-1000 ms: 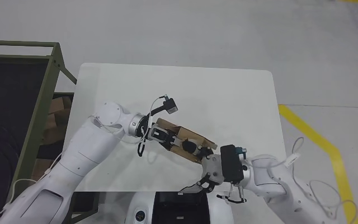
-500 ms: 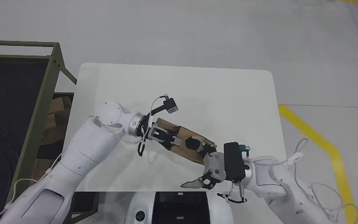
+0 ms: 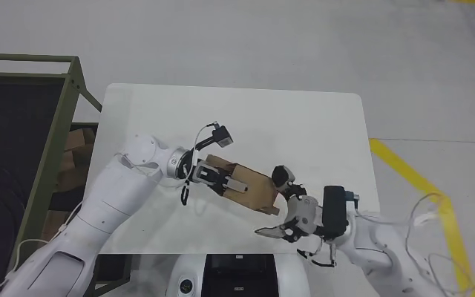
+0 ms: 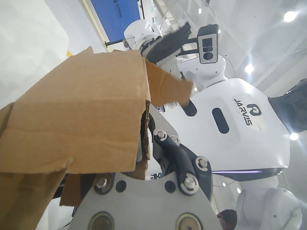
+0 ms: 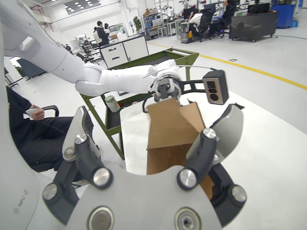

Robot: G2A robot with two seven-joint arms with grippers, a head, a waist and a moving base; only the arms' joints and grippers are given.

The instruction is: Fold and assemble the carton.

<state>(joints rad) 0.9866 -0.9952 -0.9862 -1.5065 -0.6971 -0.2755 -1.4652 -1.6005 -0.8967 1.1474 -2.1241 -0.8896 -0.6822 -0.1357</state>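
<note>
Here, the carton [image 3: 245,187] is shown part-formed as an open cardboard sleeve, held over the front part of the table [image 3: 297,126]; whether it rests on the surface cannot be told. One end is pinched by the left gripper [image 3: 210,175], whose fingers are clamped on the cardboard. The free end is faced by the right gripper [image 3: 271,206], whose jaws are spread wide to either side of that end and are not closed on it. A loose flap [image 4: 171,88] is seen jutting from the free end. The step in hand is judged to be the folding-in of the end flaps. For the next move, the flap would need to be pressed inward by the right gripper while the sleeve is kept steady and square.
</note>
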